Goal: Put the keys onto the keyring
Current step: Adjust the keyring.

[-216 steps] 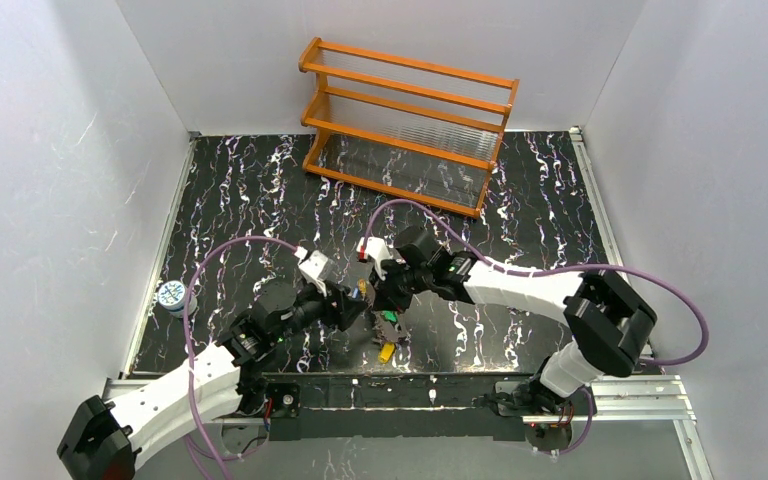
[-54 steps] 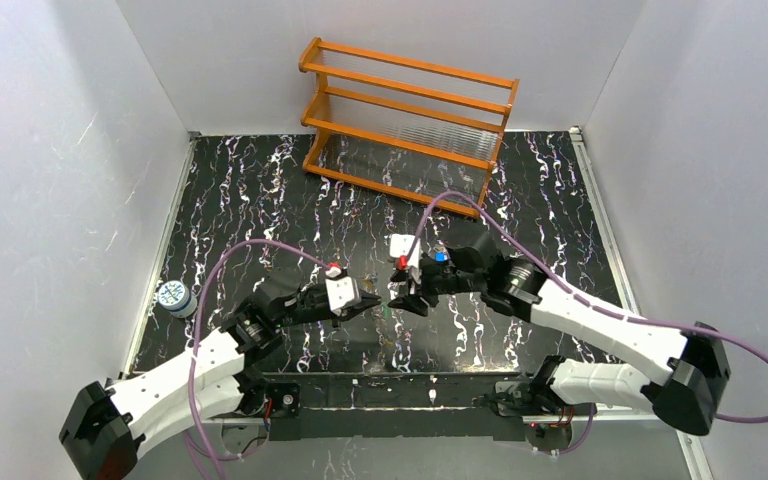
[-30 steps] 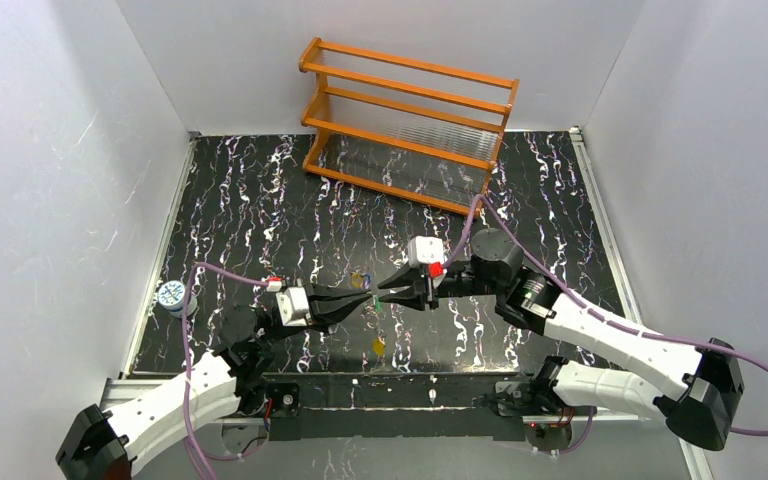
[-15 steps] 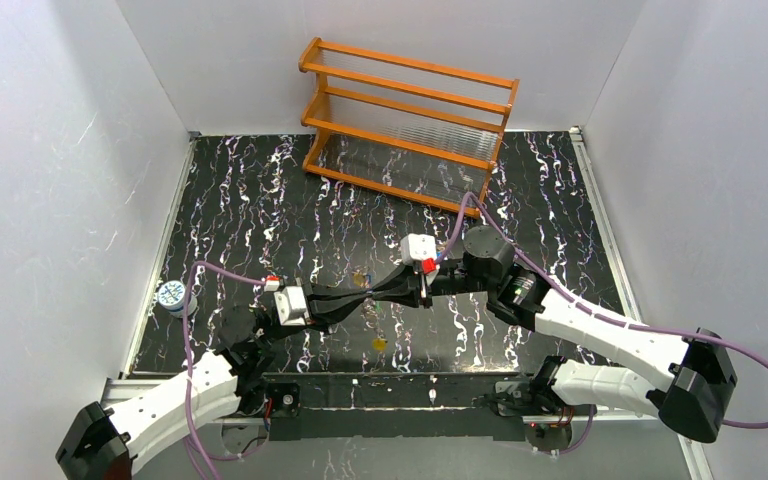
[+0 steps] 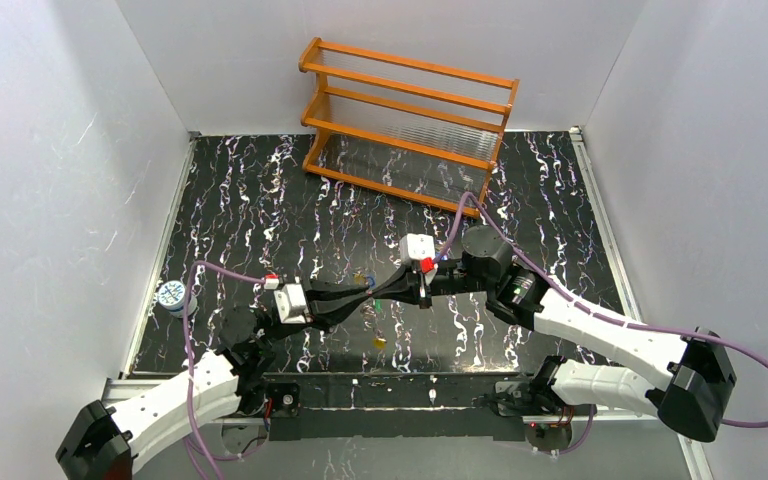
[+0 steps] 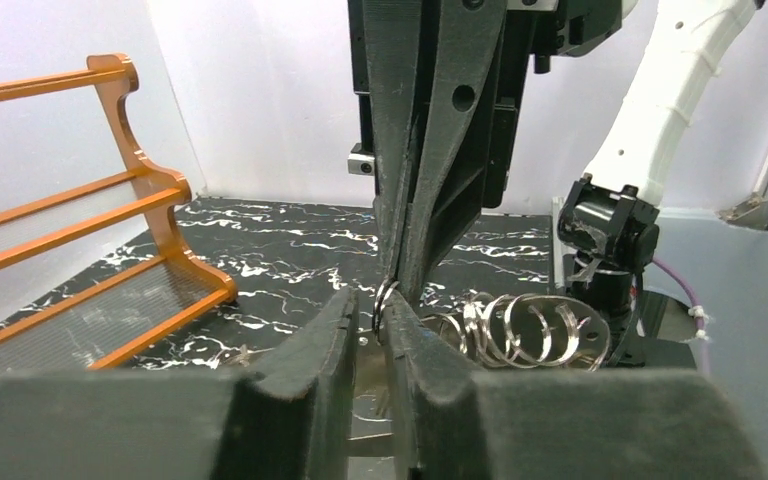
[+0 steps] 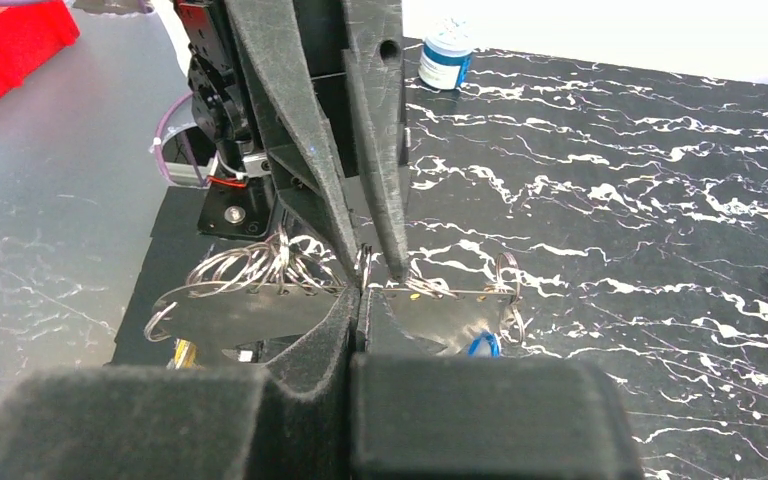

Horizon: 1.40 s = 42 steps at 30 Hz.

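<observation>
My two grippers meet tip to tip above the table's front middle. My right gripper (image 5: 378,293) (image 7: 360,292) is shut on a thin silvery keyring (image 6: 384,298) (image 7: 363,262). My left gripper (image 5: 365,296) (image 6: 368,300) is slightly open, its fingertips either side of that ring. A bunch of further rings on a flat metal plate (image 6: 520,330) (image 7: 260,290) hangs from it. The keys (image 5: 371,316) dangle below, with a blue head (image 7: 480,345) and a yellow head (image 7: 184,352) showing. A yellow key (image 5: 380,343) is lowest. Another small key (image 5: 361,279) hangs with them.
An orange wooden rack (image 5: 407,125) (image 6: 110,200) stands at the back. A round blue-and-white tub (image 5: 171,295) (image 7: 447,55) sits at the table's left edge. White walls close in the left, right and back sides. Purple cables loop off both arms.
Over seven seconds both arms have lifted the key bunch off the table and stretched out tip to tip. In the last half second almost nothing has moved.
</observation>
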Motion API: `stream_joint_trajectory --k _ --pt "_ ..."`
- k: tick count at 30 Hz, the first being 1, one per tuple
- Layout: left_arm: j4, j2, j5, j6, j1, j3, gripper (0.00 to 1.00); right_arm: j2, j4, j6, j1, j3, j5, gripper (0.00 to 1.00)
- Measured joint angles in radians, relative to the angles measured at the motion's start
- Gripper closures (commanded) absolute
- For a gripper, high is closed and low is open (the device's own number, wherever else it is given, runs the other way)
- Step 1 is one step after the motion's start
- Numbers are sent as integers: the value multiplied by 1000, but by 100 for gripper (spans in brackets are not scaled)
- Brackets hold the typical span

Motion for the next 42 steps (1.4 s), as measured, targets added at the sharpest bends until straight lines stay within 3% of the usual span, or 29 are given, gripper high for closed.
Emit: stream_joint_trajectory --k 3,10,19,25,29,37,42 --pt "-1 -2 -40 -2 7 -5 35 -5 -13 4 1 -3 6 99" --pt "-166 -71 -92 8 14 1 3 -23 -76 18 8 -24 88 99" --pt "-642 -118 -135 112 5 210 1 -77 -113 58 -24 -127 275 99" --pt "-832 -83 -282 71 5 235 2 -79 -133 86 -42 -157 324 99" --pt "-927 -26 -452 -51 4 242 2 -79 -147 94 -48 -158 351 99" --pt "-1206 139 -783 -460 4 337 2 -78 -167 109 -55 -159 394 99" --pt "-1336 174 -843 -699 4 344 24 -76 -167 123 -55 -159 415 99"
